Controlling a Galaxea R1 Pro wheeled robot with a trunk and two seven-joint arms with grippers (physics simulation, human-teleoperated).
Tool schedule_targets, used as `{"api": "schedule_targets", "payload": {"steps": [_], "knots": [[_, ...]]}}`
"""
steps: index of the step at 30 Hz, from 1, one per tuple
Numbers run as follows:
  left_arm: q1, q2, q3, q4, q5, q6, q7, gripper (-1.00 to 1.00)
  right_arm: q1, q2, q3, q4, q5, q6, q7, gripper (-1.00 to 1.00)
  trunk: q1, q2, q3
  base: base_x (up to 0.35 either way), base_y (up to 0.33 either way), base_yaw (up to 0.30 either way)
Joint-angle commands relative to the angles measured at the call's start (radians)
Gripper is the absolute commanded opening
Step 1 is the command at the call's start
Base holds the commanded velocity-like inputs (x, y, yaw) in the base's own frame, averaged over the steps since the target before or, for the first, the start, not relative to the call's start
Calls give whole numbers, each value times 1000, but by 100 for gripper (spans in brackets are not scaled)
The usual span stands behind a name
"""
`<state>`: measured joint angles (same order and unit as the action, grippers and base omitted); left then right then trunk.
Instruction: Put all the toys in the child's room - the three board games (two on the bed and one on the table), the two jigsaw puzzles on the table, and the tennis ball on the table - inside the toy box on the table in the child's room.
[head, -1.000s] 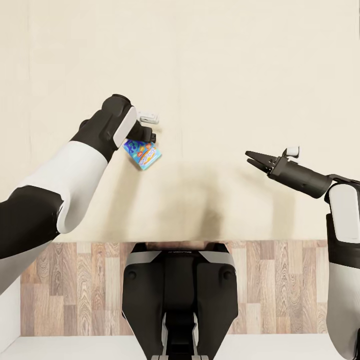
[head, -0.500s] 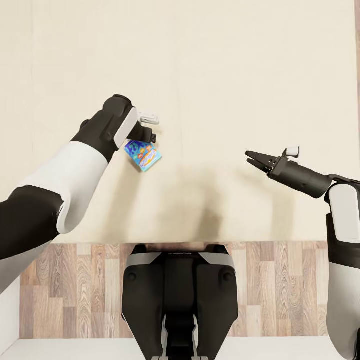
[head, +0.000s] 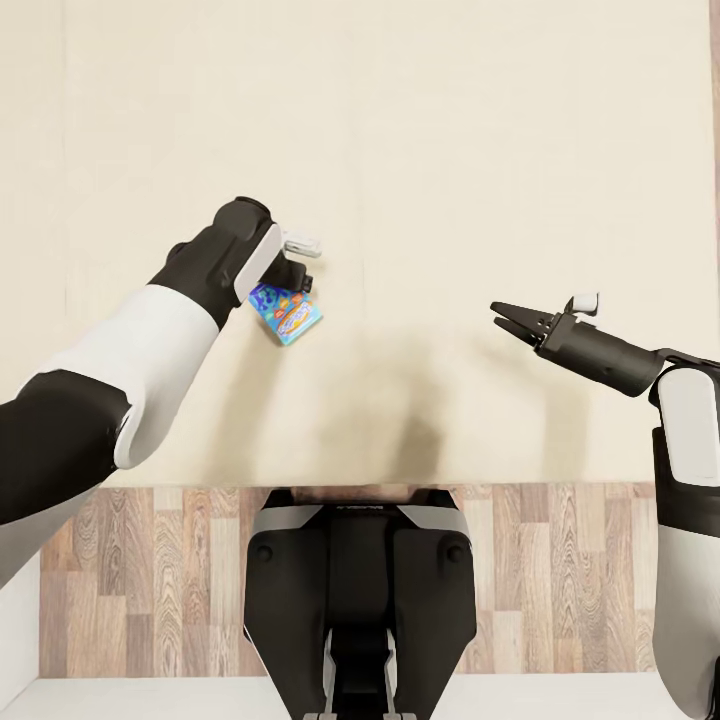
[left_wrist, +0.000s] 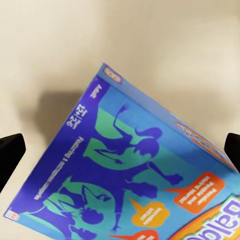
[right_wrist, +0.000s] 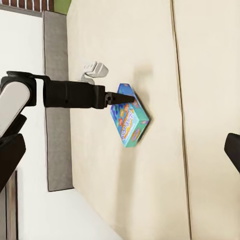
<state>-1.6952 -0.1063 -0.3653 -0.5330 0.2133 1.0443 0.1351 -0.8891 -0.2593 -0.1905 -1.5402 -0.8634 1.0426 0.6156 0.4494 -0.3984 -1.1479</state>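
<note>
Blue board game (head: 286, 312) dangles by one corner from the clamped left gripper (right_wrist: 120, 99) over the bed (head: 450, 150); it could twist loose. Right gripper (head: 508, 320) hovers open, empty.

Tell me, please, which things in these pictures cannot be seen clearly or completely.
- Left gripper fingertips: head view, its own wrist hides them.
- Board game: left wrist view, picture edges cut it off; head view, print too small to read.
- Whether the board game rests on the bed or is lifted: not clear.
- Right gripper: right wrist view, picture edges cut it off.
</note>
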Motion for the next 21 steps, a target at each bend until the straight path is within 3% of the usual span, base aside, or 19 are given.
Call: {"api": "schedule_targets", "payload": {"steps": [1, 21], "knots": [[0, 1, -5, 1, 11, 3, 9, 100, -1, 0, -1, 0, 6, 5, 7, 100, 1, -2, -1, 0, 0, 0], [0, 5, -2, -18, 9, -16, 11, 100, -1, 0, -1, 0, 6, 5, 7, 100, 1, -2, -1, 0, 0, 0]]}}
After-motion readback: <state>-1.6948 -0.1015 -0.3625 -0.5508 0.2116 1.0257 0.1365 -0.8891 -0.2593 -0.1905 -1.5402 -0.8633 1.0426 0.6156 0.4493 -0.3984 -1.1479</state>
